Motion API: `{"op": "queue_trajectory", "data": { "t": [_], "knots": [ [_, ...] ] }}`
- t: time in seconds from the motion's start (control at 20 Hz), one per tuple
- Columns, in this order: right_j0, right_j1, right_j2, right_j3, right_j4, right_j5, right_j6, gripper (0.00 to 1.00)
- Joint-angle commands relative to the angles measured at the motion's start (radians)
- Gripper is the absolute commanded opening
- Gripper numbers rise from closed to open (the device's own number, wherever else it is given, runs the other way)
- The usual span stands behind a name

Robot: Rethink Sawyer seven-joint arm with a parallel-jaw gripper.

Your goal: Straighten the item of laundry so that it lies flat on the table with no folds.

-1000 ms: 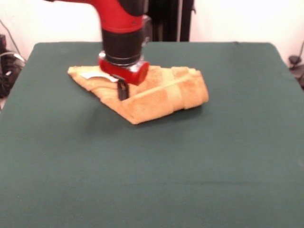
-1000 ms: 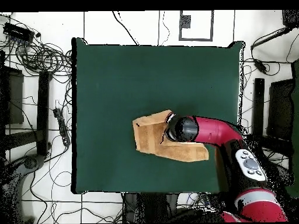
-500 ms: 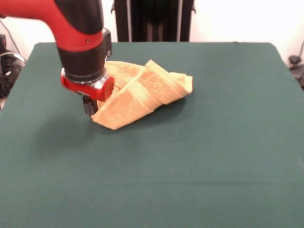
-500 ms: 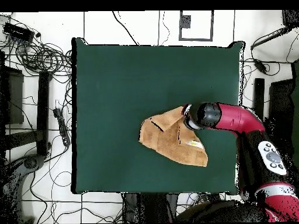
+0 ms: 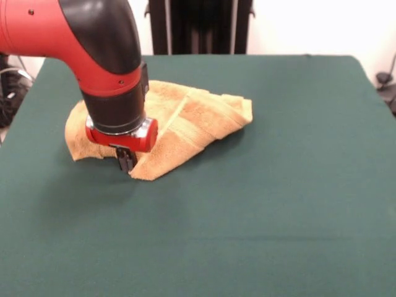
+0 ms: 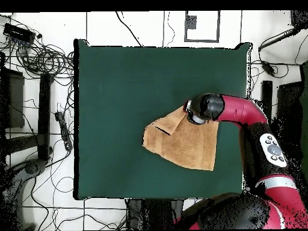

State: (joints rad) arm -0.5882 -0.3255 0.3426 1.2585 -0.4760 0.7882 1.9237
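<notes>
The item of laundry, a golden-orange towel (image 5: 185, 117), lies on the green table (image 5: 278, 204) left of centre. It is partly spread, with a folded ridge running across its right half. In the overhead view the towel (image 6: 186, 144) forms a rough triangle with a small flap doubled over at its left corner. My gripper (image 5: 126, 162) hangs from the red and black arm at the towel's near left edge, its dark fingers close together and pinching the cloth where it meets the table. From above, the arm's wrist (image 6: 201, 108) covers the gripper.
Cables and stands lie on the floor (image 6: 36, 72) around the table. The towel sits towards the robot's side of the table (image 6: 120, 78) in the overhead view, with wide green cloth on every other side.
The gripper has moved nearer the front camera with the towel's edge in it. The towel has opened out wider and lies flatter than before.
</notes>
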Motion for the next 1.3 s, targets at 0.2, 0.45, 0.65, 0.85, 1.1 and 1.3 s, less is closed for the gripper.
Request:
{"op": "queue_trajectory", "data": {
  "t": [0.2, 0.45, 0.65, 0.85, 1.1, 1.3],
  "knots": [
    [0.048, 0.043, 0.145, -0.03, -0.032, 0.078, -0.321, 0.0],
    [0.056, 0.062, 0.136, -0.054, -0.045, 0.062, -0.296, 0.0],
    [0.061, 0.069, 0.13, -0.063, -0.049, 0.048, -0.282, 0.0],
    [0.071, 0.062, 0.118, -0.067, -0.043, 0.078, -0.269, 0.0],
    [0.077, 0.064, 0.117, -0.083, -0.048, 0.082, -0.271, 0.0],
    [0.081, 0.065, 0.114, -0.093, -0.058, 0.075, -0.273, 1.0]
  ]
}}
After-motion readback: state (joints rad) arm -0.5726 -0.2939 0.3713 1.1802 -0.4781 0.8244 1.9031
